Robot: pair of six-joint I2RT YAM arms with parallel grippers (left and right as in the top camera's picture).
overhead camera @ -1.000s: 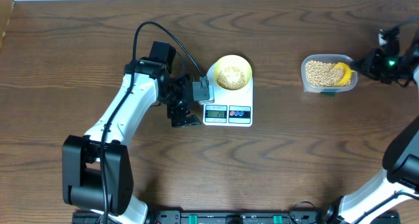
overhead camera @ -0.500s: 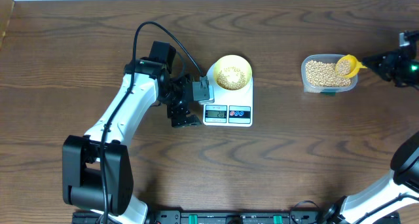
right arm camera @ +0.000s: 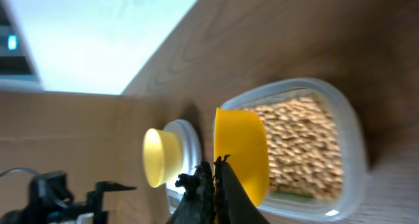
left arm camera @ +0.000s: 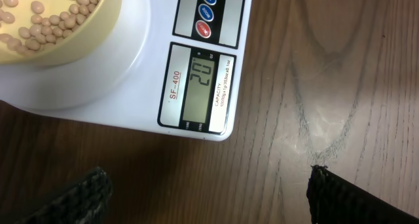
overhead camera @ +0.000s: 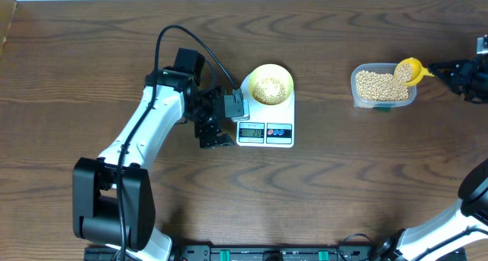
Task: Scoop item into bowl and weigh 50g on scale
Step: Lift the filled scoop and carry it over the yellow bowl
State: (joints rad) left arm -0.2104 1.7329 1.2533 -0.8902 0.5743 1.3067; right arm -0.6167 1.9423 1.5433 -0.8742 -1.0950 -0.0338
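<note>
The white rectangular digital scale sits near the middle of the brown wooden desk, closer to its far edge, with digits showing on its grey display. On its platform stands the small round pale yellow bowl, partly filled with small round tan beans. The left gripper is just beside the scale's left side, its jaws spread wide with nothing between them. Toward the desk's right edge lies a clear rounded-rectangular plastic container full of more beans. The right gripper is clamped tight on the handle of a bright yellow plastic scoop, which hangs loaded with beans over the container's right end
</note>
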